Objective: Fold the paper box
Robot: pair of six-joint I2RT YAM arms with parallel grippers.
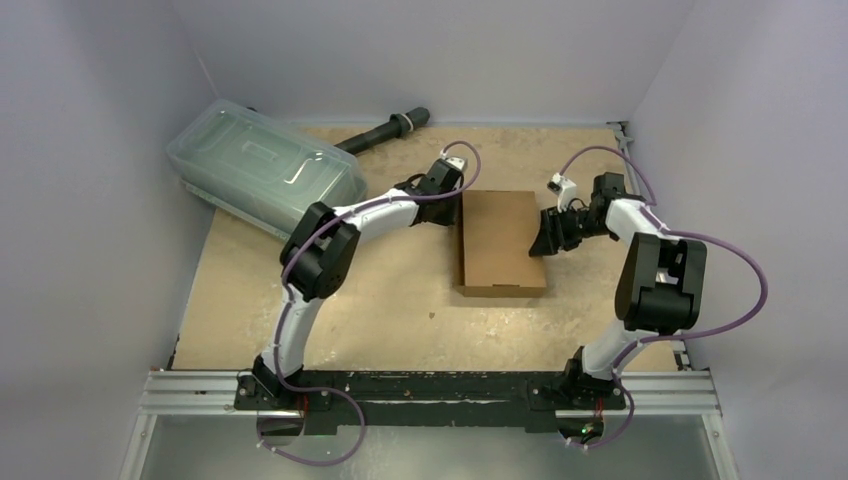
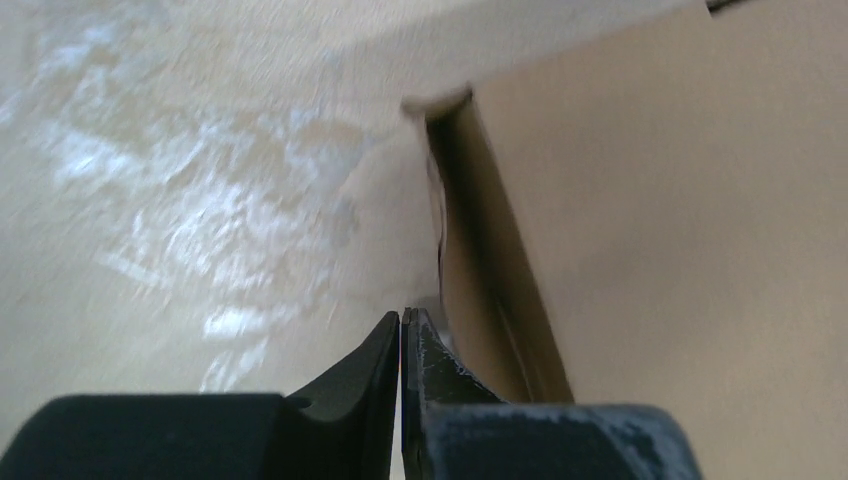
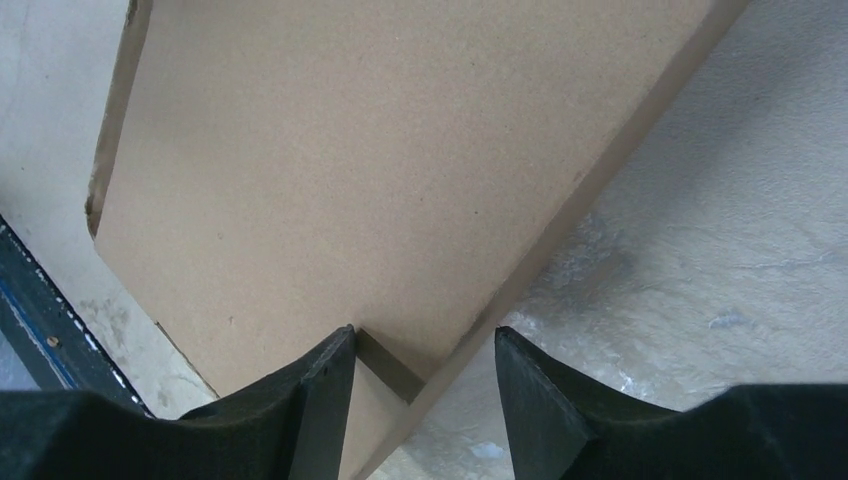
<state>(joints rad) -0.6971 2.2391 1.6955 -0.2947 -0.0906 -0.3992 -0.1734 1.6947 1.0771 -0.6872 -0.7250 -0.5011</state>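
Pale lavender walls (image 1: 90,200) close in a scuffed plywood bench (image 1: 350,290), seen from my remote station. The paper box (image 1: 503,243) lies flat at mid-bench between the two arms, its lid panel down and its shape a shallow brown rectangle. The left end effector (image 2: 402,330) has its fingers pressed together on nothing, its tips just beside the box's left wall near the far corner. The right end effector (image 3: 425,340) stands with its fingers apart, straddling the box's right edge: one finger over the lid, the other over bare bench, neither visibly squeezing the card. A clear greenish lidded container (image 1: 265,165) and a dark rod (image 1: 385,132) sit close together at the far left.

I judge the box light and easy to shove across the smooth wood, so one arm should brace it while the other works. Corrugated card is stiff across its panels and gives only at the creases. I would take it by an edge or a flap, near a fold line, with a gentle pinch, since a hard one would dent the fluting.
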